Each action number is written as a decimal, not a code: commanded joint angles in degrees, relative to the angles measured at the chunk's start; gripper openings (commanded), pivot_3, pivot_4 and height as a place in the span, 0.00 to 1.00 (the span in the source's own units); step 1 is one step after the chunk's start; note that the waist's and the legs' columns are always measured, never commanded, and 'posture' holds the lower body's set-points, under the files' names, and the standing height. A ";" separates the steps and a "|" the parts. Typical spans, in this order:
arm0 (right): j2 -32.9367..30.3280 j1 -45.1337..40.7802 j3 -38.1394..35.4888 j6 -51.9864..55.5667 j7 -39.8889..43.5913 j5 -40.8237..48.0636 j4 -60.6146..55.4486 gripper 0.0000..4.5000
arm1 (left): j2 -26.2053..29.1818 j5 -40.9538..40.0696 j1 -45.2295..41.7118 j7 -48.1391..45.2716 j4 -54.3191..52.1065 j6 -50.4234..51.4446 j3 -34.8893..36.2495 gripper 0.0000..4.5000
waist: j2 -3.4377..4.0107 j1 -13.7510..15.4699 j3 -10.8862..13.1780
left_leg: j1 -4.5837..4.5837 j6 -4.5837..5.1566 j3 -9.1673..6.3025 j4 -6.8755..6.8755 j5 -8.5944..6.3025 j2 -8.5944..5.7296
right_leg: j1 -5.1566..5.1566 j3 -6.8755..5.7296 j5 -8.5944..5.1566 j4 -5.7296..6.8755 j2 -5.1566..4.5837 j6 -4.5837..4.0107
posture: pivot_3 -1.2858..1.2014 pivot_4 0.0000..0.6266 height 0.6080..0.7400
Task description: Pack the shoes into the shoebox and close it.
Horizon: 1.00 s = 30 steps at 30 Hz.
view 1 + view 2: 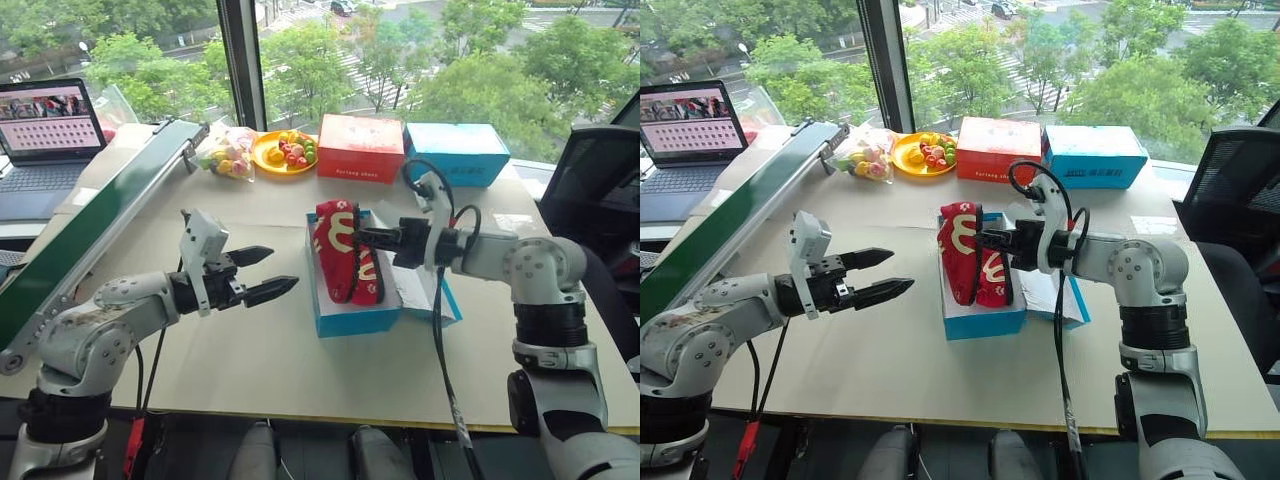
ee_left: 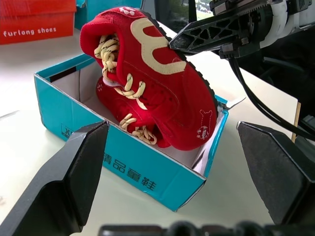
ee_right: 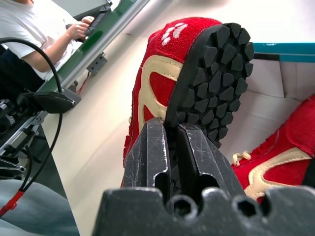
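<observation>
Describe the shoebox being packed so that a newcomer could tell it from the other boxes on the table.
On the pale table, look past the two closed boxes by the window, the red box and the plainer blue box. The shoebox sits nearer, mid-table. It alone is open, with red shoes inside.

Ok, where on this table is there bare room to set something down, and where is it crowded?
Bare tabletop lies along the near edge, in front of the shoebox, and under the open left gripper. The far edge is crowded: fruit plate, red box, plainer blue box.
</observation>
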 commanded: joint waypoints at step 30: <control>0.54 -7.10 13.48 -17.13 14.09 -26.74 22.72 0.00 | 1.65 -3.55 5.49 3.37 -7.34 -0.46 6.28 0.99 | 0.03 0.15 -0.01 | 0.09 -0.01 0.02 0.05 -0.01 0.02 | 0.06 -0.02 0.01 0.04 0.00 -0.01 | 0.52 0.24 0.99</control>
